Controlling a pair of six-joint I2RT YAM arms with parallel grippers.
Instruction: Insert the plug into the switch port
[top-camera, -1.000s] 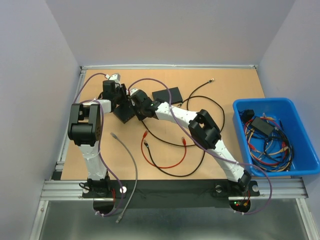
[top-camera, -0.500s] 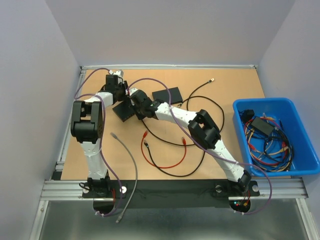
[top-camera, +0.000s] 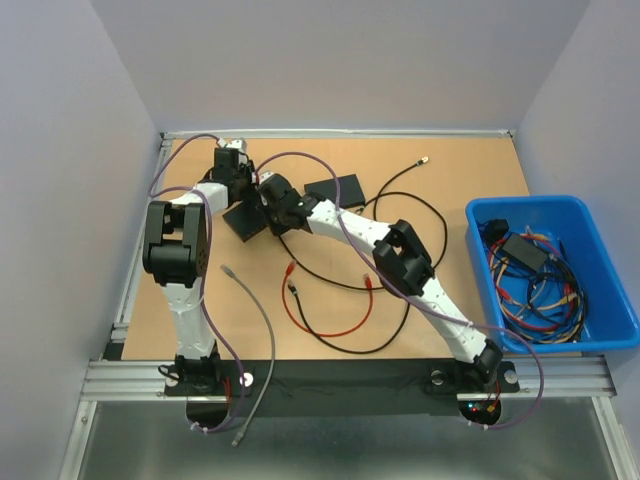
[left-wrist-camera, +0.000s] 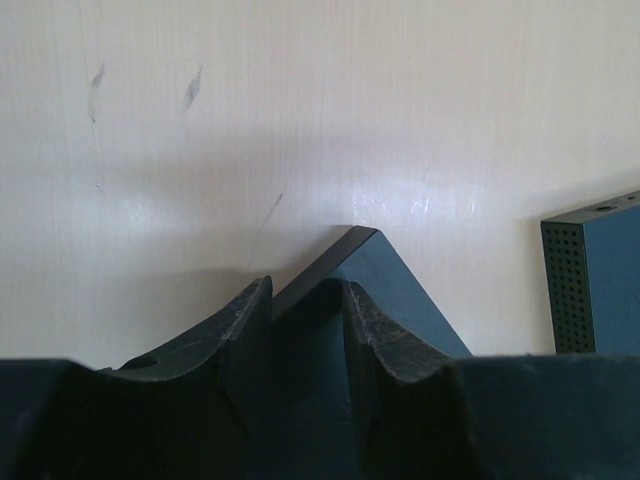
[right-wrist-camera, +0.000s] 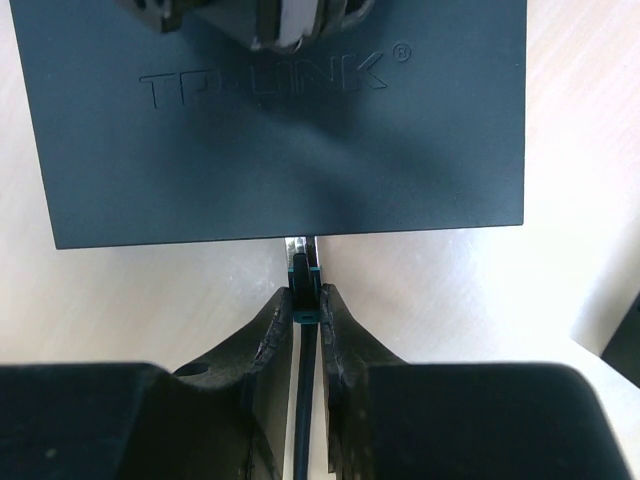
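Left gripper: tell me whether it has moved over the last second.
Yes. In the top view the left gripper, by the switch at its corner, has turned slightly, its fingers staying about in place.

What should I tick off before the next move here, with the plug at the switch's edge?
1. Right gripper holds the plug: ok, its fingers are closed on it.
2. Plug reaches the switch: ok, its tip meets the near edge, square to it.
3. Plug in a port: cannot tell, the port face is hidden under the switch's top.
4. Left gripper steadies the switch: cannot tell, its fingers straddle a corner and contact is unclear.
5. Second black box apart from the switch: ok.
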